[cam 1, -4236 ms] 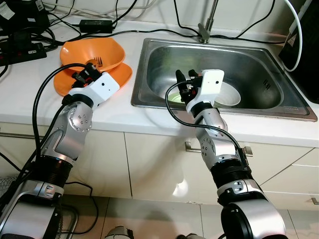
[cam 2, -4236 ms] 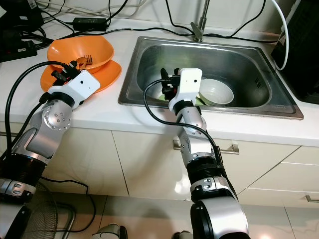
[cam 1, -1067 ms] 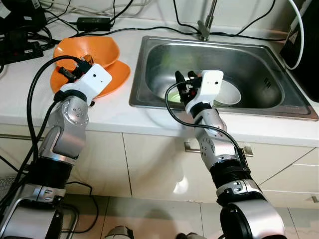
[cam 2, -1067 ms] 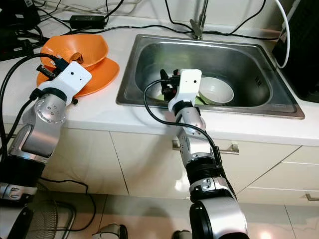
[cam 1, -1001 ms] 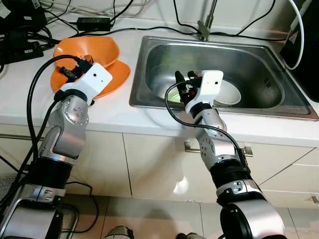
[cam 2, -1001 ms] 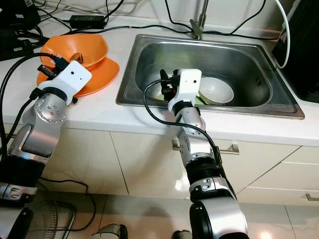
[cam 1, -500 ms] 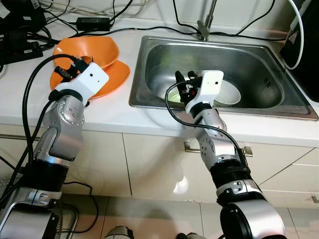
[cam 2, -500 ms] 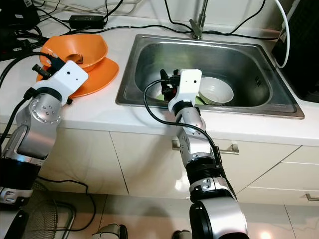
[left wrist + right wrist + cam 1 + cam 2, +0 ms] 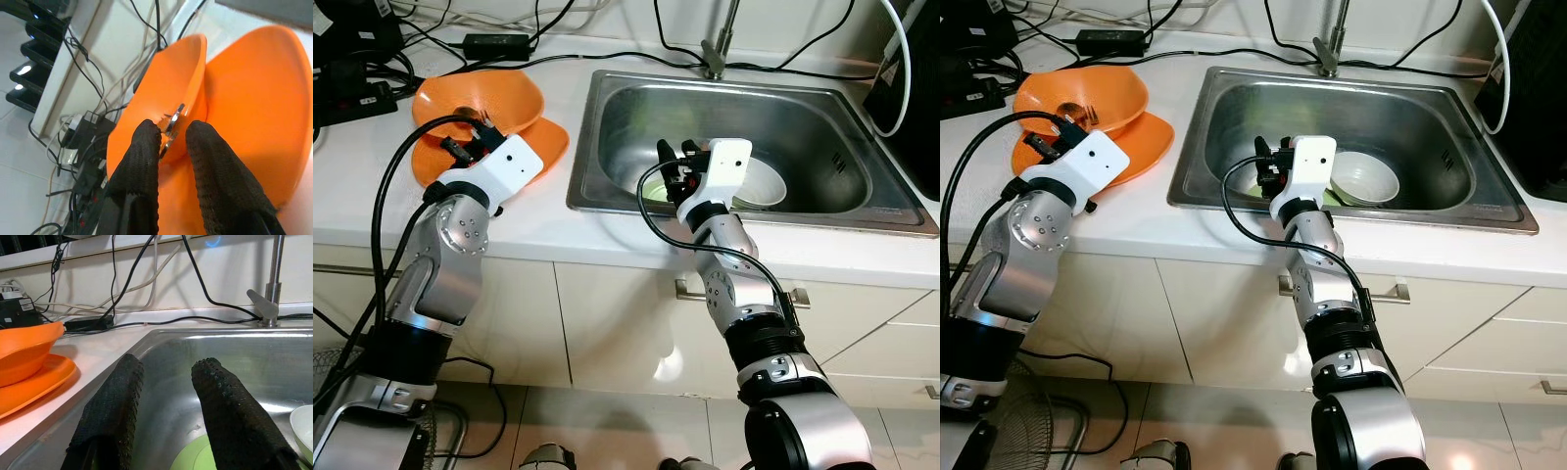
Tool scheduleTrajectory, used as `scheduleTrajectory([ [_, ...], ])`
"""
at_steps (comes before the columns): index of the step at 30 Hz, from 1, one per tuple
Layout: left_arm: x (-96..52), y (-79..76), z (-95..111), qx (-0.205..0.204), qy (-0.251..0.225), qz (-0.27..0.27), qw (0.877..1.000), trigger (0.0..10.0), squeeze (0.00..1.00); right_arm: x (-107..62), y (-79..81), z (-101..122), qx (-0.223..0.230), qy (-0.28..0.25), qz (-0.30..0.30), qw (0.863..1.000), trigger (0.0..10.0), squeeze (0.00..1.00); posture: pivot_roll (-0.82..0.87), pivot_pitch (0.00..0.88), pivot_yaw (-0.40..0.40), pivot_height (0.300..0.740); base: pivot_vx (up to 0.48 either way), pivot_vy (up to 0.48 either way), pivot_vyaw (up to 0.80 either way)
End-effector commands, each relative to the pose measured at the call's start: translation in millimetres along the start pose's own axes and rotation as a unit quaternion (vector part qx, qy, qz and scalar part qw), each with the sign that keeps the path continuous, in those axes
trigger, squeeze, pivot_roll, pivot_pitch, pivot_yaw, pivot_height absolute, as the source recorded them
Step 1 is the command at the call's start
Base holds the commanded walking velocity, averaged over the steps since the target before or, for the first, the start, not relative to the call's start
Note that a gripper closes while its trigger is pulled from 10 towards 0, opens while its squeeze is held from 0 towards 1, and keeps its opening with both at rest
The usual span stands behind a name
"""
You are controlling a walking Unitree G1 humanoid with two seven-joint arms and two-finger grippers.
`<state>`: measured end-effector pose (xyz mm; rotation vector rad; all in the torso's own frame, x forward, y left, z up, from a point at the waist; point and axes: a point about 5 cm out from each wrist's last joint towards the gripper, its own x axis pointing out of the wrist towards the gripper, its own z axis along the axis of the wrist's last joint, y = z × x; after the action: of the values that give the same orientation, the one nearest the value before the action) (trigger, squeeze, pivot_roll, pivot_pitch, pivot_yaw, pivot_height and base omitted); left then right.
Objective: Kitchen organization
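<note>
An orange bowl (image 9: 499,93) rests on the back of an orange plate (image 9: 546,149) on the white counter, left of the sink (image 9: 607,201). A metal utensil (image 9: 174,119) lies inside the bowl. My left gripper (image 9: 465,145) hovers at the plate's left rim, pointing at the bowl, its fingers (image 9: 146,142) open a narrow gap with the utensil in view between them. Over the sink's front left, my right gripper (image 9: 674,162) is open and empty, high above a green plate (image 9: 656,189). A white bowl (image 9: 766,186) sits to the green plate's right.
A faucet (image 9: 715,61) stands behind the sink. Power strips and black cables (image 9: 357,93) crowd the counter's back left. A black appliance (image 9: 913,88) stands at the right edge. Cabinet drawers with a handle (image 9: 685,289) run below the counter.
My left gripper swung out to the left and has come back right, closer to the orange plate's rim. The right arm has stayed put over the sink.
</note>
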<state>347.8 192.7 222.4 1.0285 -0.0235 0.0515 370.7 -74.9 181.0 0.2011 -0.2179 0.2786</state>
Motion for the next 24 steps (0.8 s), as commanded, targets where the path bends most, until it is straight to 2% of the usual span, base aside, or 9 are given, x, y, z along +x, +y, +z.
scheduleTrajectory([
  [1, -0.3, 5.8, 11, 0.002, -0.026, 0.016, 1.0, 10.0, 0.0, 0.3, -2.4, 0, 0.008, 0.0, -0.008, 1.0, 10.0, 0.0, 0.08, 0.069, -0.056, 0.732, 0.0, 0.0, 0.0],
  [11, 0.0, 17.1, 22, -0.001, -0.063, 0.054, 0.997, 10.0, 0.0, 0.8, -0.9, 0, 0.01, 0.0, -0.006, 1.0, 10.0, 0.0, 0.08, 0.065, -0.057, 0.732, 0.0, 0.0, 0.0],
  [17, 0.3, 13.1, 22, -0.014, -0.064, 0.038, 0.997, 10.0, 0.0, 1.0, -2.1, 1, 0.009, 0.0, -0.008, 1.0, 10.0, 0.0, 0.08, 0.067, -0.056, 0.732, 0.0, 0.0, 0.0],
  [18, -0.8, 11.3, 23, -0.019, -0.068, 0.033, 0.997, 10.0, 1.0, 1.0, -2.2, 1, 0.009, 0.0, -0.008, 1.0, 10.0, 0.0, 0.08, 0.067, -0.055, 0.732, 0.0, 0.0, 0.0],
  [24, -10.6, 0.6, 17, -0.029, -0.075, 0.009, 0.997, 10.0, 1.0, 0.3, -2.3, -1, 0.009, 0.002, -0.008, 1.0, 10.0, 0.0, 0.08, 0.07, -0.055, 0.732, 0.0, 0.0, 0.0],
])
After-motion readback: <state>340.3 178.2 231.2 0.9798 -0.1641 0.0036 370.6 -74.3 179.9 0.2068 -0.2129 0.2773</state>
